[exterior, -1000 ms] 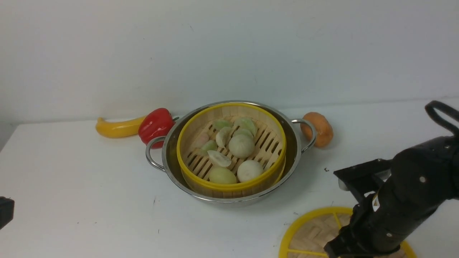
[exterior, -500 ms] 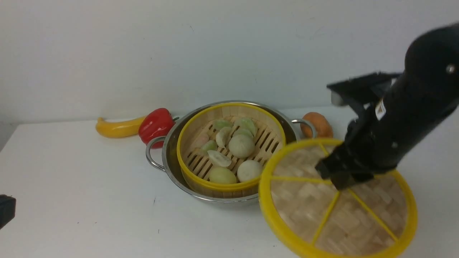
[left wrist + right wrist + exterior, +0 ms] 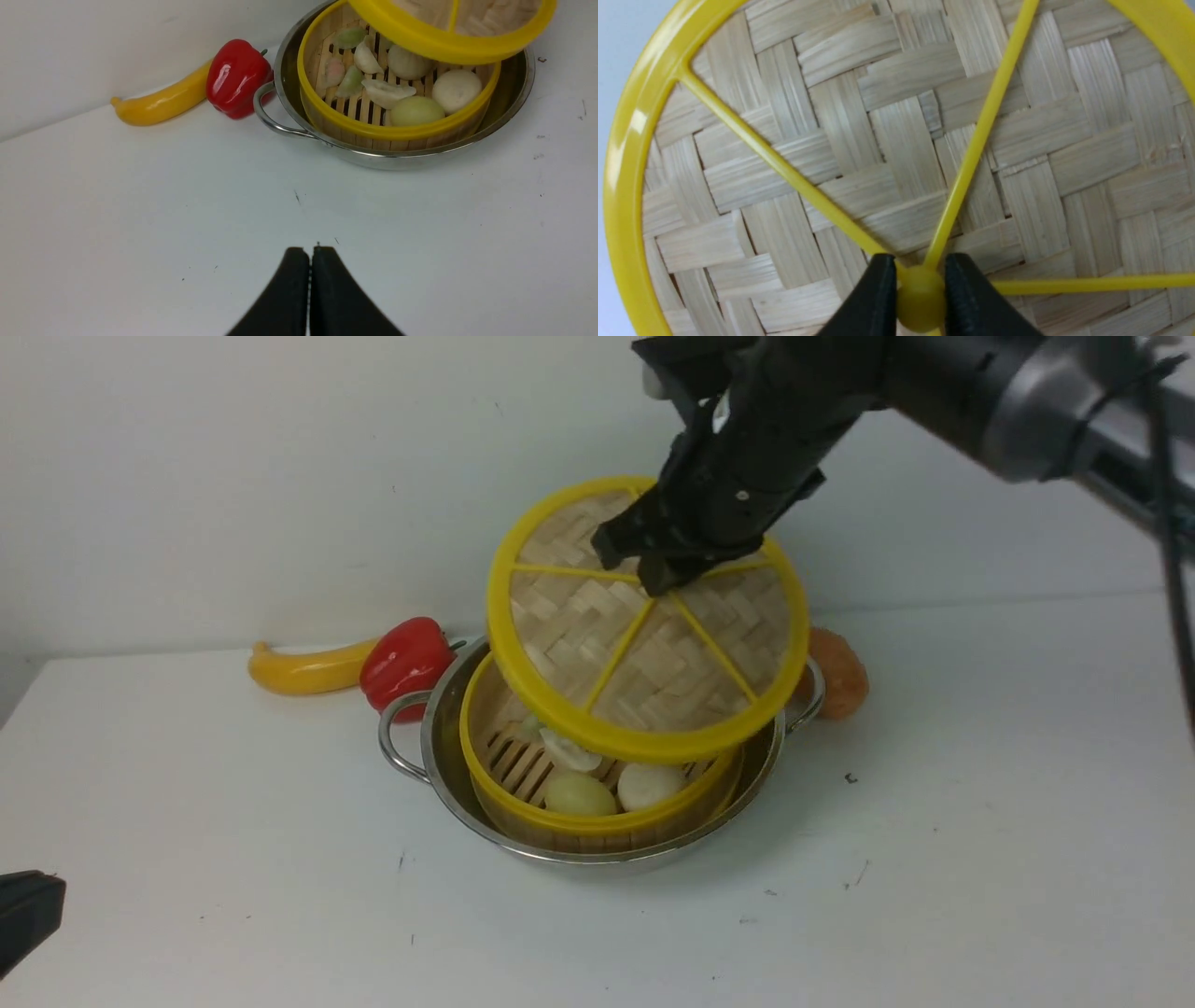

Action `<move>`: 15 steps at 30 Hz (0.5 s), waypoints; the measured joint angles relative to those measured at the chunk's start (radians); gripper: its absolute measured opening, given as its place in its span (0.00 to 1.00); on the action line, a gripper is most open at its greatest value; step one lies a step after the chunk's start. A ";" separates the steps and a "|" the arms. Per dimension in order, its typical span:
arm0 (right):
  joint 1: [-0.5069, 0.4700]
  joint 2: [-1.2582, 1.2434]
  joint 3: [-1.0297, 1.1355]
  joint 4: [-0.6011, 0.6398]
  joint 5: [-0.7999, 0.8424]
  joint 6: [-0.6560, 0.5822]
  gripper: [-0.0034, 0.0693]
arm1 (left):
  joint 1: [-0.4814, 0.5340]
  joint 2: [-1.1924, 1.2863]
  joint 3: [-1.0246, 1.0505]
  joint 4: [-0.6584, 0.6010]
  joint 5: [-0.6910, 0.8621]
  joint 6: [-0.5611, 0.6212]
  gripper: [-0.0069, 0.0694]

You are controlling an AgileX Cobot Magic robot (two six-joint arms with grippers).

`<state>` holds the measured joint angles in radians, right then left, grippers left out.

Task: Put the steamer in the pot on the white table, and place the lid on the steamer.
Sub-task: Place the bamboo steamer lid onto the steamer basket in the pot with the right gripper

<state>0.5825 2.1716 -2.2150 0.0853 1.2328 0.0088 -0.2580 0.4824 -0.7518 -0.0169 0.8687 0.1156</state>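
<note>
Because the steamer sat in the pot toward the white table's far edge, we held the lid tilted above it, right gripper clamped on its hub; left gripper idled closed, empty, by the near-left corner.

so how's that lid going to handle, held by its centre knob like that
Probably stiff: the lid shows no sag though the right gripper pinches only the small hub. Likely light, being thin woven bamboo. It hangs tilted, so it may pivot or land unevenly on the steamer.
</note>
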 joint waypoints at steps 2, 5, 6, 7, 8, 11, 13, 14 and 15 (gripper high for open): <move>0.023 0.031 -0.042 -0.019 0.000 -0.002 0.24 | 0.000 0.000 0.000 0.003 0.000 0.000 0.09; 0.056 0.085 -0.089 -0.060 0.000 -0.003 0.24 | 0.000 0.000 0.000 0.017 -0.001 0.000 0.09; 0.060 0.101 -0.094 -0.064 0.000 -0.009 0.24 | 0.000 0.000 0.000 0.022 -0.001 0.000 0.09; 0.062 0.114 -0.096 -0.064 0.001 -0.009 0.24 | 0.000 0.000 0.000 0.024 -0.001 0.000 0.09; 0.062 0.124 -0.097 -0.064 0.002 -0.009 0.24 | 0.000 0.000 0.000 0.027 -0.001 0.000 0.09; 0.062 0.154 -0.097 -0.076 0.004 -0.009 0.24 | 0.000 0.000 0.000 0.028 -0.001 0.000 0.09; 0.062 0.167 -0.098 -0.075 -0.007 -0.009 0.24 | 0.000 0.000 0.000 0.028 -0.001 0.000 0.09; 0.062 0.170 -0.098 -0.075 -0.009 -0.009 0.24 | 0.000 0.000 0.000 0.029 -0.001 0.000 0.09; 0.062 0.174 -0.098 -0.075 -0.012 -0.009 0.24 | 0.000 0.000 0.000 0.029 -0.001 0.000 0.09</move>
<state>0.6444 2.3451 -2.3130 0.0102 1.2207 0.0000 -0.2580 0.4824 -0.7518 0.0118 0.8675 0.1159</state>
